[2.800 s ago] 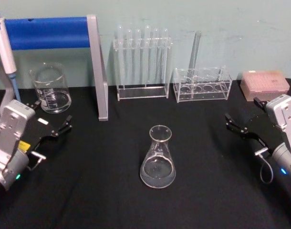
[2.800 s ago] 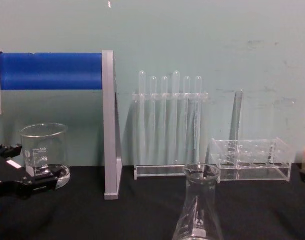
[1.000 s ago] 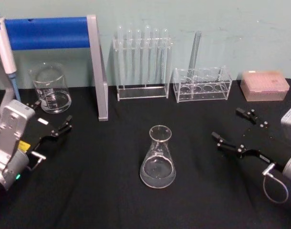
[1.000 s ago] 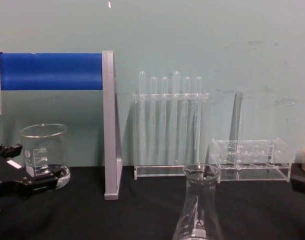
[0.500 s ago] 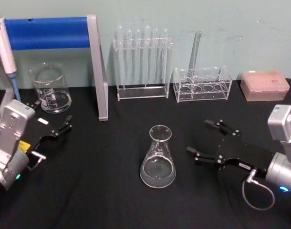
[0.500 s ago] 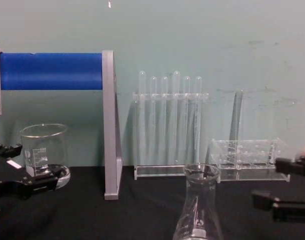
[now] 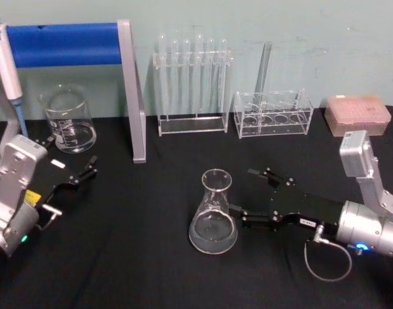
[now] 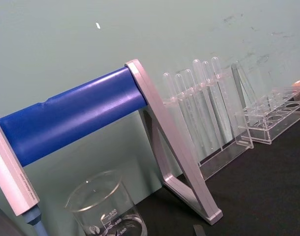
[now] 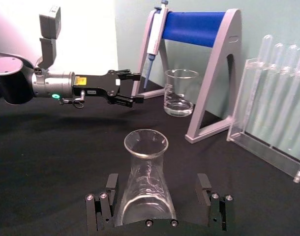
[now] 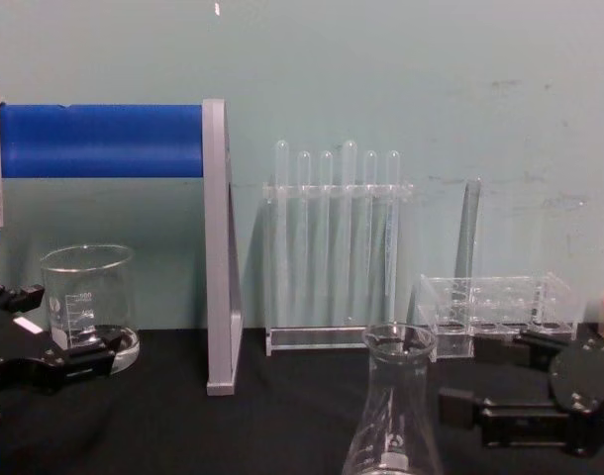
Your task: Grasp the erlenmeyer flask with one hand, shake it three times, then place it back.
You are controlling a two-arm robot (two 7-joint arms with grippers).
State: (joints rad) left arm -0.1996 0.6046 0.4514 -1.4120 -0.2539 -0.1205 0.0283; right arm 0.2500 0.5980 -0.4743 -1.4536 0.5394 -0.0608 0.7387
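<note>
The erlenmeyer flask (image 7: 213, 215) stands upright on the black table, centre front, with a little clear liquid at its bottom. My right gripper (image 7: 243, 192) reaches in from the right, open, its fingertips just at the flask's right side. In the right wrist view the flask (image 9: 146, 182) stands between the two spread fingers (image 9: 110, 186), with a gap on each side. The chest view shows the flask (image 10: 393, 416) low at centre and the right gripper (image 10: 468, 378) beside it. My left gripper (image 7: 71, 158) rests open at the left, near the beaker.
A glass beaker (image 7: 69, 119) stands at the back left under a blue-barred pipette stand (image 7: 61, 44). A rack of test tubes (image 7: 191, 84), a low clear rack (image 7: 272, 112) and a pink tip box (image 7: 356, 114) line the back edge.
My right gripper has travelled left from the table's right edge toward the flask, staying open, and is now just to the right of it. The flask and the left arm have not moved.
</note>
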